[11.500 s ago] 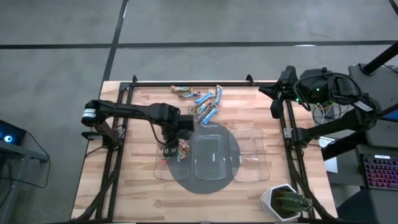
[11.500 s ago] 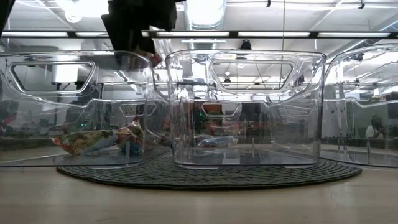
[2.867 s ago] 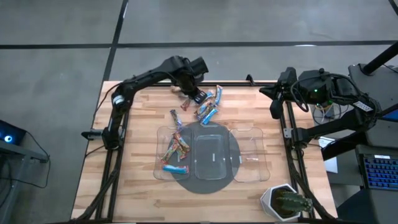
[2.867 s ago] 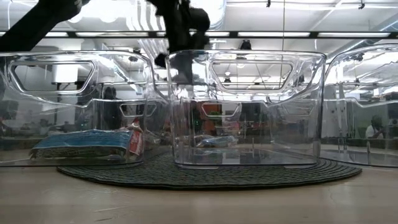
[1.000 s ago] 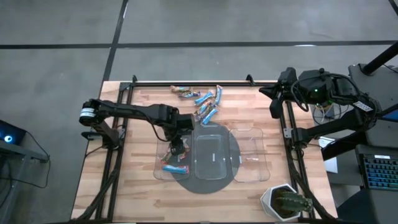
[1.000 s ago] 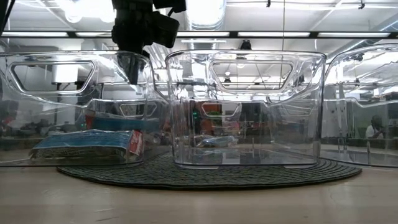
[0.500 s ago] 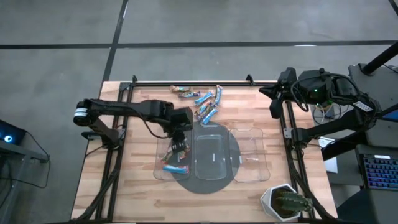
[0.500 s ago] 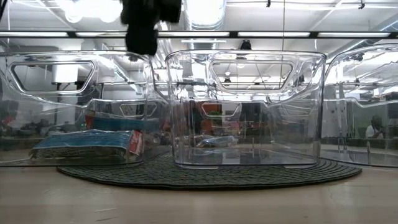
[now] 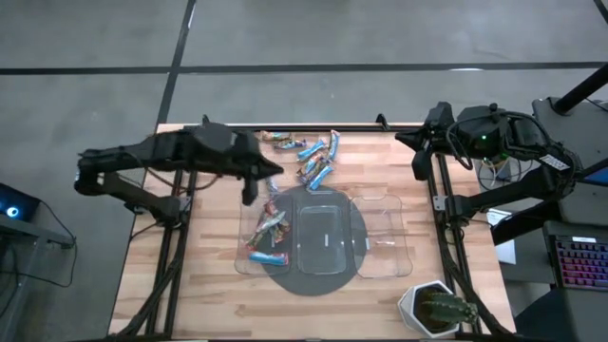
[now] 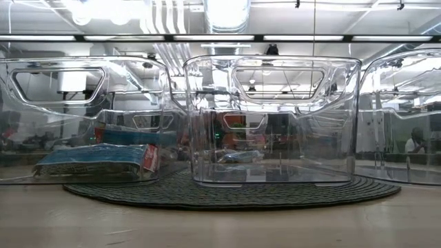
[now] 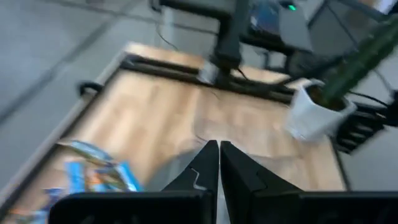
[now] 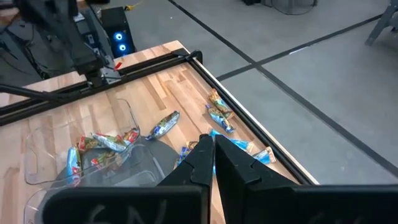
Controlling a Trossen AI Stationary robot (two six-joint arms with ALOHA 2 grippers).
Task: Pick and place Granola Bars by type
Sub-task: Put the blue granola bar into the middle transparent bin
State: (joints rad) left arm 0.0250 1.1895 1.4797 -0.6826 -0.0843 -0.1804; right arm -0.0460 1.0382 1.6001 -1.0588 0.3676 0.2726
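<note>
Wooden table (image 9: 209,285) on grey concrete floor; a round dark mat (image 9: 318,271) carries three clear trays side by side. A potted plant (image 9: 435,309) stands at the near right corner.

Left gripper (image 9: 249,193): raised above the table, just off the left tray's (image 9: 241,261) far left corner. Fingers (image 11: 200,167) pressed together, no gap between them, nothing held or touched. Not visible in the low view.

Right gripper (image 12: 208,149): parked at the table's far right edge, fingers closed tip to tip, empty.

Granola Bars (image 9: 309,160): loose cluster on the wood near the far rail, blue and orange-brown wrappers, several overlapping. A further group of bars (image 9: 266,228) lies inside the left tray, mixed colours, with one blue bar (image 9: 267,256) nearest the front wall. Low view shows a blue wrapper lying flat on that tray's floor.

Middle tray (image 9: 323,237): contents cannot be told. Right tray (image 9: 382,242): one small item, too small to identify.
</note>
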